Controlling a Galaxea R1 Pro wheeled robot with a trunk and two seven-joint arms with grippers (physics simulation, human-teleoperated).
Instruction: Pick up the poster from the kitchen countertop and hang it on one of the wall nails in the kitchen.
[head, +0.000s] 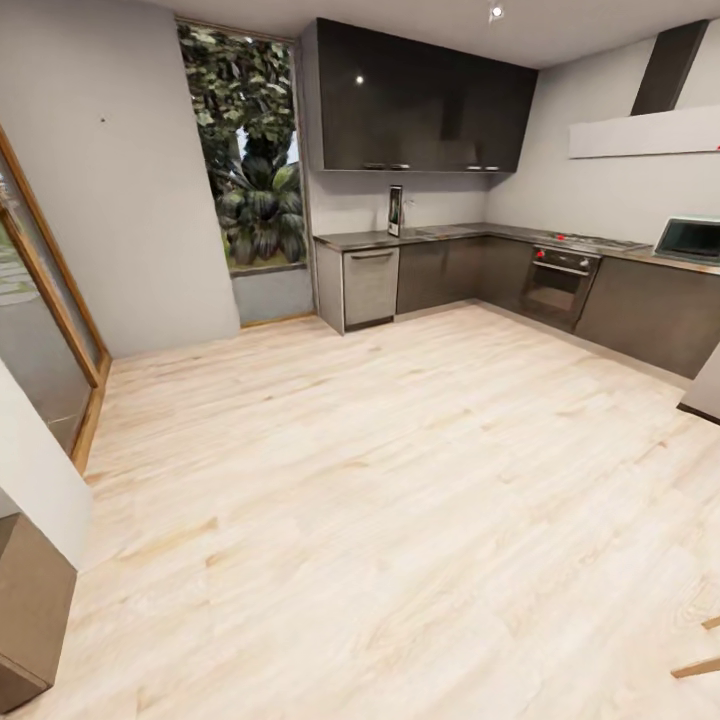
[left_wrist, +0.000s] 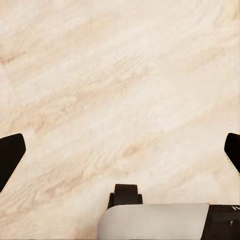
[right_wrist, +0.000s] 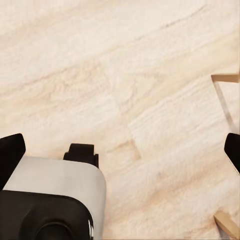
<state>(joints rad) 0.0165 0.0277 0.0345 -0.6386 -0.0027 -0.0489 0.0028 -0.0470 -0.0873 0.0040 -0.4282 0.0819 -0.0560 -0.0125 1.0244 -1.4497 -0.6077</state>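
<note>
Across the wooden floor, the poster (head: 395, 210) stands upright on the kitchen countertop (head: 470, 233), leaning against the wall under the dark upper cabinets; it is small and its picture is hard to make out. A dark speck, one of the wall nails (head: 103, 121), sits high on the light grey wall at the left. My left gripper (left_wrist: 120, 155) hangs over bare floor, its black fingertips (left_wrist: 10, 155) far apart with nothing between them. Over the floor as well, my right gripper (right_wrist: 120, 155) is open and empty.
Along the countertop are a dishwasher (head: 371, 287), an oven (head: 557, 283) and a microwave (head: 690, 240). A tall window (head: 255, 150) shows plants. A glass door (head: 40, 300) and a brown cabinet (head: 30, 600) stand at the left. Wooden legs (right_wrist: 225, 77) are near my right side.
</note>
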